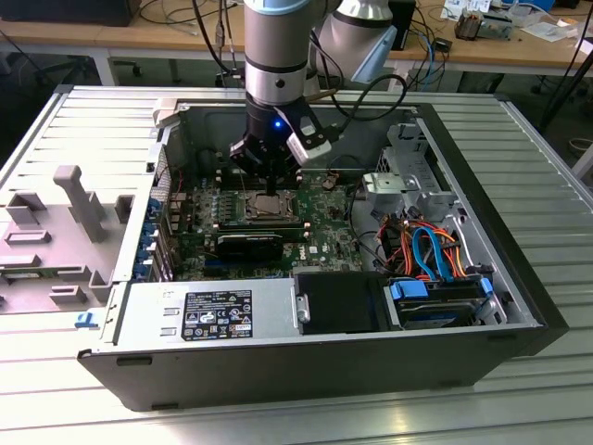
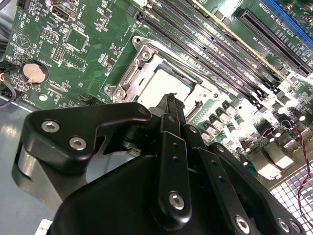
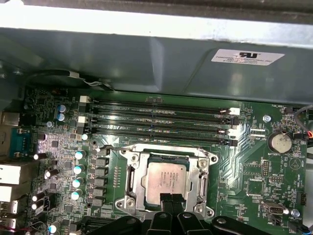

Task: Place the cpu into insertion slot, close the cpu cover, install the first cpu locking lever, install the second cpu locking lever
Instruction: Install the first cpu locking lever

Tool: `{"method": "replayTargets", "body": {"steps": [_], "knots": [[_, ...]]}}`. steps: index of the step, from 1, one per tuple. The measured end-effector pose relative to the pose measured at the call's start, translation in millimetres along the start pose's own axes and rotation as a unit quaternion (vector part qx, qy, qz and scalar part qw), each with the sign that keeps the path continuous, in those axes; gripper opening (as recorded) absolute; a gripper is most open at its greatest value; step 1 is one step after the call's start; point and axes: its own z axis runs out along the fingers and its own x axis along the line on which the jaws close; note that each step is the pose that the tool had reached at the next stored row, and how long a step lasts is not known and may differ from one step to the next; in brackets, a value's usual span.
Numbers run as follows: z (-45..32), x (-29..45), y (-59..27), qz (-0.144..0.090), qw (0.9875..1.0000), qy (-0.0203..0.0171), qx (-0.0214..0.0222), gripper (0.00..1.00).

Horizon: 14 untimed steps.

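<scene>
Inside the open computer case (image 1: 519, 278) on the ribbed worktop (image 1: 547, 167), the green motherboard (image 3: 249, 166) lies flat with the arm reaching down over it. The cpu (image 3: 165, 182) already sits in the insertion slot (image 3: 128, 178), and the cpu cover (image 3: 203, 182) appears closed around it; whether either locking lever is latched cannot be told. The claw (image 3: 169, 199), fingertips pressed together, hovers at the socket's edge. Memory slots (image 3: 161, 120) crowd two sides, leaving little room.
</scene>
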Motion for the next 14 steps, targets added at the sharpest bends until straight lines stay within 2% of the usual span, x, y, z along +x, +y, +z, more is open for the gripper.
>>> {"method": "replayTargets", "body": {"steps": [9, 14], "knots": [[-0.9, 0.4, 0.1, 0.0, 1.0, 0.0, 0.0, 0.11], [-0.9, 3.0, 0.3, 0.0, 1.0, 0.0, 0.0001, 0.11]]}}
